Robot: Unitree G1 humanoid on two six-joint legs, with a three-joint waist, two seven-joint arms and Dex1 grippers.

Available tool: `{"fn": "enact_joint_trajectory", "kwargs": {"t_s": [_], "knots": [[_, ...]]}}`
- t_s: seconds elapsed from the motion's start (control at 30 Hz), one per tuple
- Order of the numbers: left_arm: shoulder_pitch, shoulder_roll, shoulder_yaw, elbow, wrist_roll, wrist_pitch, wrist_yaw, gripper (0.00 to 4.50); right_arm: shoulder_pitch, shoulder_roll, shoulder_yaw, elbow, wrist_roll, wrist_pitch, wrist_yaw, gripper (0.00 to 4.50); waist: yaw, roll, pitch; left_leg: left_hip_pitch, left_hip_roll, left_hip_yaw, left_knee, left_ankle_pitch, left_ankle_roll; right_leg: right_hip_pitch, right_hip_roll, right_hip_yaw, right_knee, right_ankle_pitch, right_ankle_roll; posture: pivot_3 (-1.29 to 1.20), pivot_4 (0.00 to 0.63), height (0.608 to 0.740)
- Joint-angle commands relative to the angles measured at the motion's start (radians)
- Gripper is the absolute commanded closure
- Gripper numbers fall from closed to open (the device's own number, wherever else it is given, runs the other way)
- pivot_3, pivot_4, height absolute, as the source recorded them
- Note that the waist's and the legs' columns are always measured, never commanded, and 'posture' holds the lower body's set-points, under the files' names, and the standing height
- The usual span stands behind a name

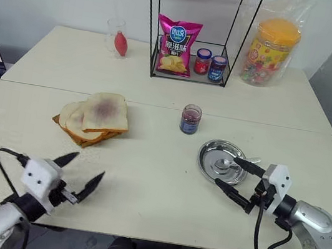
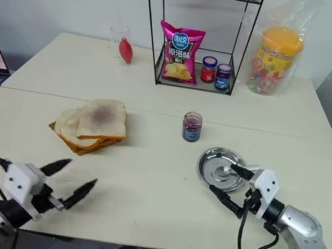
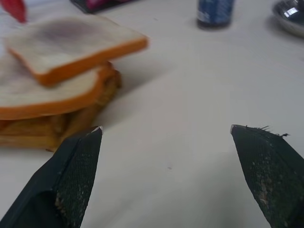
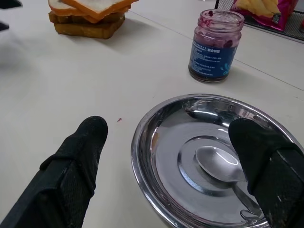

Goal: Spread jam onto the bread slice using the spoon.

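Steel dish (image 1: 211, 160) sits on the pale tabletop (image 1: 145, 178) at the robot's right, with the spoon (image 4: 223, 166) lying inside it, bowl near the centre. Right pincer (image 1: 237, 177) hangs at the dish's near rim, fingers wide apart, holding nothing; one finger over the dish, the other over bare tabletop. Jam (image 1: 190, 119) in its open glass jar stands just beyond the dish. Bread slice (image 1: 106, 112) with a purplish smear lies on top of the pile of slices (image 1: 74, 124), left of the jar. Left pincer (image 1: 80, 177) hovers near the front edge, fingers spread, empty, well short of the bread.
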Motion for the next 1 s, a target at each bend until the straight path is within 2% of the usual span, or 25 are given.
{"fn": "enact_joint_trajectory", "kwargs": {"t_s": [0.03,0.13,0.3,0.57,0.8,1.0], "knots": [[0.018,0.052,0.098,0.006,-0.116,0.061,-0.041,0.0,-0.022,-0.001,-0.009,-0.009,0.005,-0.013,0.007,0.06,-0.001,0.0,0.0,0.0,0.0,0.0,0.0,0.0,0.0,0.0,0.0,0.0,0.0,0.0,0.0,0.0,0.15,0.74],[-0.008,0.14,0.17,0.053,-0.138,0.088,-0.075,0.0,-0.04,-0.002,-0.002,-0.006,0.009,-0.012,0.013,0.06,-0.003,0.0,0.0,0.0,0.0,0.0,0.0,0.0,0.0,0.0,0.0,0.0,0.0,0.0,0.0,0.0,0.15,0.74],[-0.161,0.184,0.238,0.07,-0.233,0.202,0.04,0.0,-0.087,-0.002,0.003,-0.031,0.027,0.007,0.015,0.06,0.002,0.0,0.0,0.0,0.0,-0.001,0.001,0.0,0.0,0.0,0.0,-0.002,0.001,0.0,0.0,0.0,0.15,0.74],[-0.345,0.145,0.142,0.001,-0.404,0.483,0.281,0.0,-0.224,-0.026,0.029,-0.147,0.099,0.176,-0.016,0.06,0.001,0.0,0.0,-0.001,0.0,-0.002,0.001,0.0,0.0,0.0,0.0,-0.001,0.0,0.002,-0.002,0.0,0.15,0.74],[-0.499,0.085,0.113,0.08,-0.423,0.636,0.519,0.0,-0.273,-0.018,0.041,-0.15,0.107,0.229,-0.027,0.06,0.003,0.0,0.0,-0.002,-0.001,-0.007,0.001,0.0,0.0,0.0,0.0,-0.004,0.001,0.003,-0.003,0.0,0.15,0.74],[-0.549,0.095,0.089,0.108,-0.446,0.732,0.554,0.0,-0.261,-0.016,0.046,-0.137,0.093,0.215,-0.012,0.06,0.006,0.0,0.0,-0.002,-0.001,-0.008,0.001,0.0,0.0,0.0,0.0,-0.005,0.0,0.004,-0.004,0.0,0.15,0.74]]}}
